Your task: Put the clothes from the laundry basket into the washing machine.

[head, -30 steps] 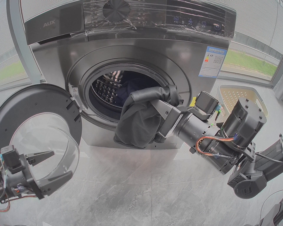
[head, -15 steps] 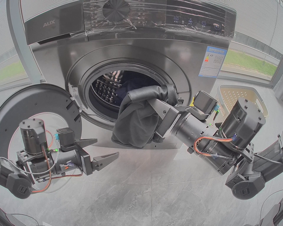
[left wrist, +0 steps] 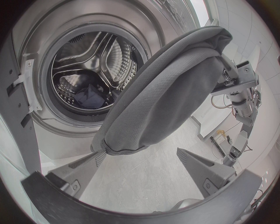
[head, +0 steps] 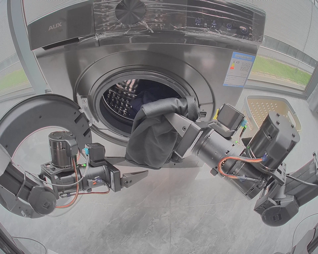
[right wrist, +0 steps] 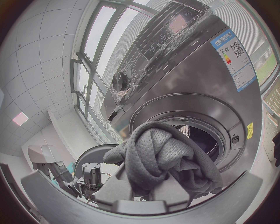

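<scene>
Right gripper [right wrist: 145,175] pinches grey garment [head: 149,139] (left gripper [left wrist: 140,153] wide open below).

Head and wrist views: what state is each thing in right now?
washing machine door, swung open.
drum, holds a dark blue garment.
grey garment, gripped, hanging outside the drum opening.
right gripper, jaws shut on grey garment.
left gripper, jaws open, empty.

You see washing machine [head: 205,59] with blue-and-white label [head: 238,69] on front, upper right: coloured rating bars, QR code, print too small to read. Small yellow sticker [head: 216,114] right of door opening [head: 119,102], illegible. Pale lettering [head: 55,26] on drawer panel [head: 39,38]. Lit icons [head: 220,24] on control panel [head: 172,15].
</scene>
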